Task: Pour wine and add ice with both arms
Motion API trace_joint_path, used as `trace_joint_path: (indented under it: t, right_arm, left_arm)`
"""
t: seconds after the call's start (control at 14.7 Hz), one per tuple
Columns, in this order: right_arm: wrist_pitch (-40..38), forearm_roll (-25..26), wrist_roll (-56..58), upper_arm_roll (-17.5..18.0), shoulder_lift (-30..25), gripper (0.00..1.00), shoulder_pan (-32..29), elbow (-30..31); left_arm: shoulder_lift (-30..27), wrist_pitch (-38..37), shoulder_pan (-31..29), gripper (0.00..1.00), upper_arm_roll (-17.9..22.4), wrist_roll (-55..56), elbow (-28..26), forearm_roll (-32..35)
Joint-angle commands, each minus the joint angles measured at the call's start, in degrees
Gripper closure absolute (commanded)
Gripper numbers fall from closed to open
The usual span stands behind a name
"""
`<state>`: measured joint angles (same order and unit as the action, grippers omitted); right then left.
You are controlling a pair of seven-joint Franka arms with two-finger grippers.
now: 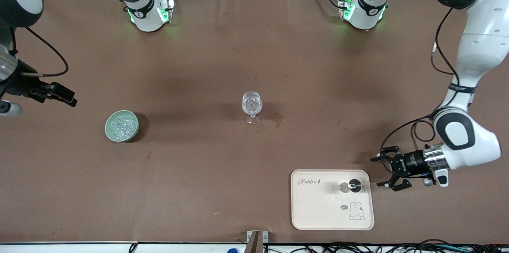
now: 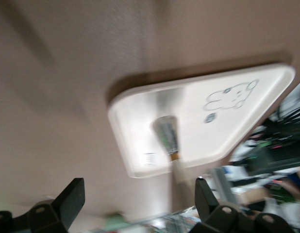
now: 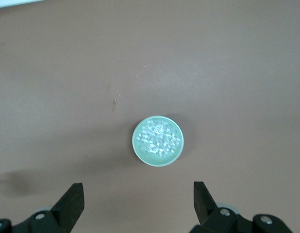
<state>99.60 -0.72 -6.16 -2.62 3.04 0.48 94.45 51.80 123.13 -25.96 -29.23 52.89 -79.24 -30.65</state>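
A clear stemmed wine glass stands mid-table with glassy lumps in it. A pale green bowl of ice sits toward the right arm's end; in the right wrist view the bowl lies below my open, empty right gripper. That gripper hangs over the table at the edge of the front view. A bottle stands on a pale tray nearer the front camera. My left gripper is open and empty beside the tray. The left wrist view shows this gripper, the bottle and the tray.
A small dark stain marks the brown table cover beside the glass. The arm bases stand along the table's edge farthest from the front camera. Cables lie past the table's near edge.
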Motion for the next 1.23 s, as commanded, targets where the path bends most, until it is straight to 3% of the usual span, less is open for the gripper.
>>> trace_joint_path:
  t: [0.0,0.34,0.61,0.75,1.09,1.16]
  right_arm:
    - [-2.03,0.54,1.06,1.3,-4.0,0.01,-1.09,2.58]
    - [-8.81,0.63,7.55,1.39,-4.01,0.0,-1.09,-4.7]
    - [-15.74,0.54,8.18,1.48,-3.49,0.0,-1.18,-11.21]
    - [-16.11,0.54,8.18,1.48,-3.39,0.0,-0.92,-11.75]
    - [-18.66,0.37,8.71,1.74,-3.57,0.0,-0.39,-10.09]
    - [-18.57,0.37,8.71,1.83,-3.57,0.0,-0.39,-9.64]
  left_arm:
    - [-8.27,-6.57,-0.59,0.0,0.31,0.02,-3.11,8.56]
    - [-19.79,-15.99,-0.15,0.0,-1.78,-2.08,-2.85,17.45]
    - [-26.82,-19.94,-0.15,0.0,-7.31,-11.71,-2.5,33.06]
    - [-29.73,-22.4,-0.15,0.0,-8.82,-14.65,-2.15,37.14]
    - [-39.66,-24.96,1.86,0.0,-7.61,-26.14,-2.5,41.1]
    - [-42.02,-26.09,6.57,0.0,-2.46,-29.74,-2.67,41.19]
